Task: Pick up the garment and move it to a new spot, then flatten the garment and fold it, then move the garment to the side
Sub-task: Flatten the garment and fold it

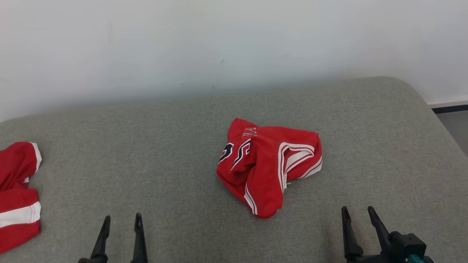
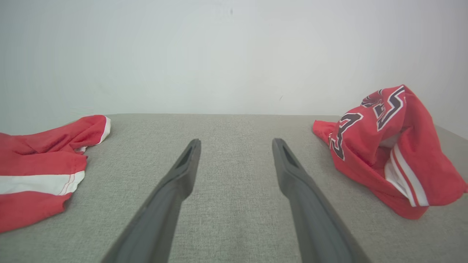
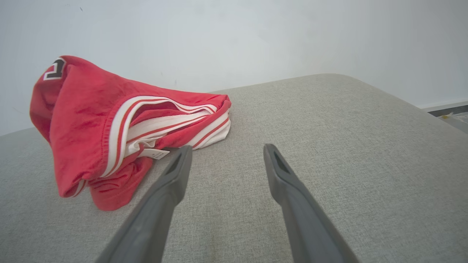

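A crumpled red garment (image 1: 268, 164) with white stripes and dark numerals lies in a heap on the grey cushion, a little right of the middle. It appears at the right of the left wrist view (image 2: 391, 149) and at the left of the right wrist view (image 3: 120, 128). My left gripper (image 1: 122, 219) is open low at the left, well clear of the heap, with bare fabric between its fingers (image 2: 236, 144). My right gripper (image 1: 358, 212) is open at the lower right, just right of the garment, nothing between its fingers (image 3: 226, 149).
A second red and white piece of clothing (image 1: 18, 193) lies at the cushion's left edge, also in the left wrist view (image 2: 44, 168). A white wall (image 1: 219, 44) runs behind the grey cushion (image 1: 146, 146). The cushion's right edge drops to the floor (image 1: 455, 124).
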Robot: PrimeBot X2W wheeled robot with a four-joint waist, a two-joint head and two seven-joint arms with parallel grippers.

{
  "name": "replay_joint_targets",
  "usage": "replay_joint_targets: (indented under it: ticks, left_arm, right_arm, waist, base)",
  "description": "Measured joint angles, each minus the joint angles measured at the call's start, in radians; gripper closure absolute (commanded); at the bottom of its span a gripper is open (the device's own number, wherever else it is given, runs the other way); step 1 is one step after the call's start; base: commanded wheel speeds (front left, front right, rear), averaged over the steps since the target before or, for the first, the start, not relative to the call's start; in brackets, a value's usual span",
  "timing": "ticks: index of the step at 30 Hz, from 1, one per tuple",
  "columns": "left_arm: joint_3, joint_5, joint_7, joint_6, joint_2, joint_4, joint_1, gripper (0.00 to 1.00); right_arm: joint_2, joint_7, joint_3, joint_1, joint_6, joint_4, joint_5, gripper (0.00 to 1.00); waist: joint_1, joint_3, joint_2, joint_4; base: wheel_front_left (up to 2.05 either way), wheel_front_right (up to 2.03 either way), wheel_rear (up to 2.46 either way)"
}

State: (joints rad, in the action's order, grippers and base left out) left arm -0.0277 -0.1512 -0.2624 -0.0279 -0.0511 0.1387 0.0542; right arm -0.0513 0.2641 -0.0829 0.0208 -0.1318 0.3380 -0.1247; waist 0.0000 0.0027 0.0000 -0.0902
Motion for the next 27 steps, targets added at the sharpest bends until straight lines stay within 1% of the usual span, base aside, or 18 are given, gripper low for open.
replay_joint_targets:
  ticks: [5,9,15,20,21,27]
  left_arm:
    - [-0.038,0.004,0.01,-0.031,-0.002,0.035,-0.08,0.0]
    - [-0.078,0.005,0.067,-0.053,-0.005,0.037,-0.194,0.0]
    - [-0.194,-0.006,0.173,-0.086,-0.003,0.035,-0.344,0.0]
    - [-0.295,-0.038,0.249,-0.095,-0.001,0.086,-0.428,0.0]
    - [-0.295,-0.038,0.249,-0.095,-0.001,0.086,-0.428,0.0]
    - [-0.377,-0.071,0.329,-0.09,0.0,0.232,-0.509,0.0]
  right_arm:
    - [0.0,0.0,0.003,0.002,0.0,0.002,-0.007,0.0]
    - [0.0,0.0,0.007,0.006,0.0,0.001,-0.009,0.0]
    - [0.0,0.0,0.02,0.021,0.0,-0.001,-0.015,0.0]
    - [0.0,0.0,0.031,0.027,0.0,-0.002,-0.027,0.0]
    - [0.0,0.0,0.031,0.027,0.0,-0.002,-0.027,0.0]
    - [0.0,0.0,0.049,0.038,0.0,-0.005,-0.047,0.0]
  waist:
    - [0.0,0.003,0.0,-0.025]
    - [0.0001,0.007,0.0001,-0.056]
    - [0.0,0.021,0.0,-0.122]
    - [0.0001,0.035,0.0001,-0.19]
    - [0.0001,0.035,0.0001,-0.19]
    - [0.0001,0.057,0.0001,-0.279]
  base:
    - [0.0,0.0,0.0]
    - [0.0,0.0,0.0]
    - [0.0,0.0,0.0]
    - [0.0,0.0,0.0]
    - [0.0,0.0,0.0]
    - [0.0,0.0,0.0]
